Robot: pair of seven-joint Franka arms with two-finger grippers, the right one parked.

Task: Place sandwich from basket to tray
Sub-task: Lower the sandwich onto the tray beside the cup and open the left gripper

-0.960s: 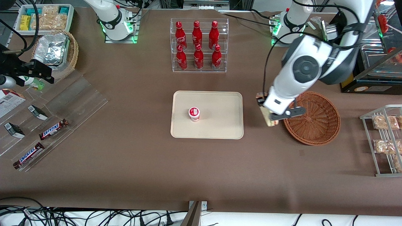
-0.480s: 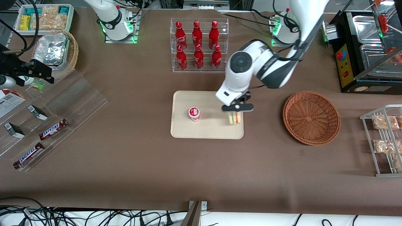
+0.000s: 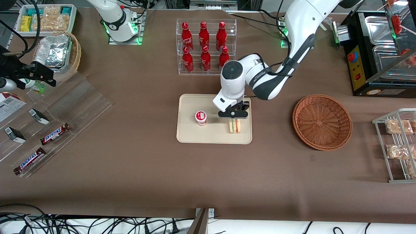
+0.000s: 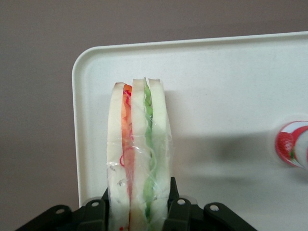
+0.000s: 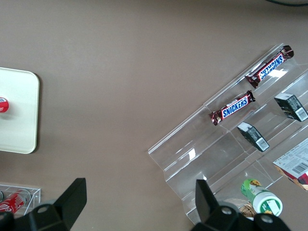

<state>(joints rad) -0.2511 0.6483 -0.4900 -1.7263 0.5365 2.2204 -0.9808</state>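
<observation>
Beige tray directly under gripper, which clamps sandwich on edge, tip pointing away from palm

One sandwich, held in one gripper over the single tray, where one small cup stands. One brown basket, one tan one. Six red bottles in the rack. Two Snickers bars and two small dark boxes on the clear shelves.
</observation>
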